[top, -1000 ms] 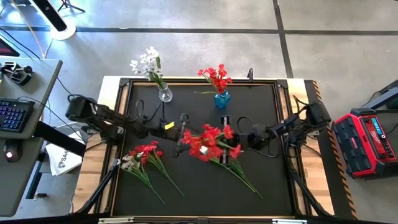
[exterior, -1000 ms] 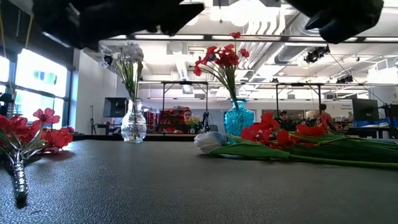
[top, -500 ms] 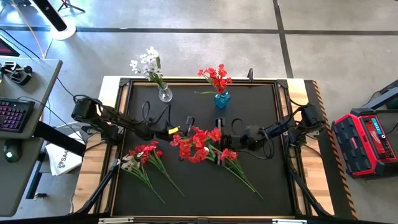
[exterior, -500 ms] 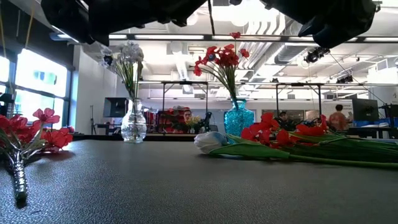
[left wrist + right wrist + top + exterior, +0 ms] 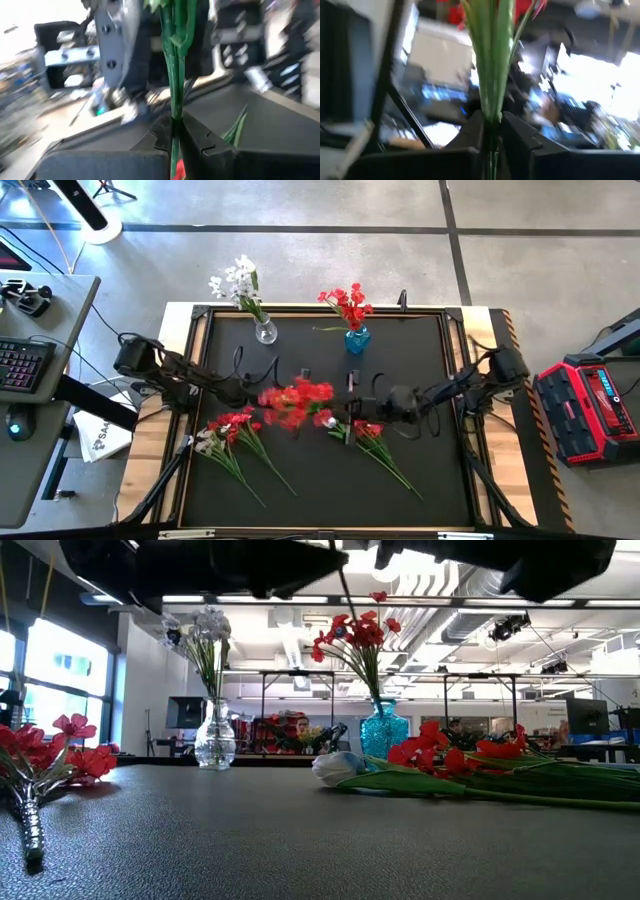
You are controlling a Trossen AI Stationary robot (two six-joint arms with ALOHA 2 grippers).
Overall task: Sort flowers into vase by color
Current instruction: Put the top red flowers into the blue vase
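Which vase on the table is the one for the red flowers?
Look along the far edge of the black table. Two small vases stand there. It is the blue vase, holding red flowers; its neighbour, the clear vase, holds white flowers.

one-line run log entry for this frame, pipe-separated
left gripper: shut on red sprig stem | right gripper: shut on green stem | clear vase: white | blue vase: red | mat: two piles left

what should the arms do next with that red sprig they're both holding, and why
Probably the right gripper should let go. Both it and the left gripper are shut on the same red sprig held above the mat, and the left one alone can then carry it toward the blue vase holding red blooms.
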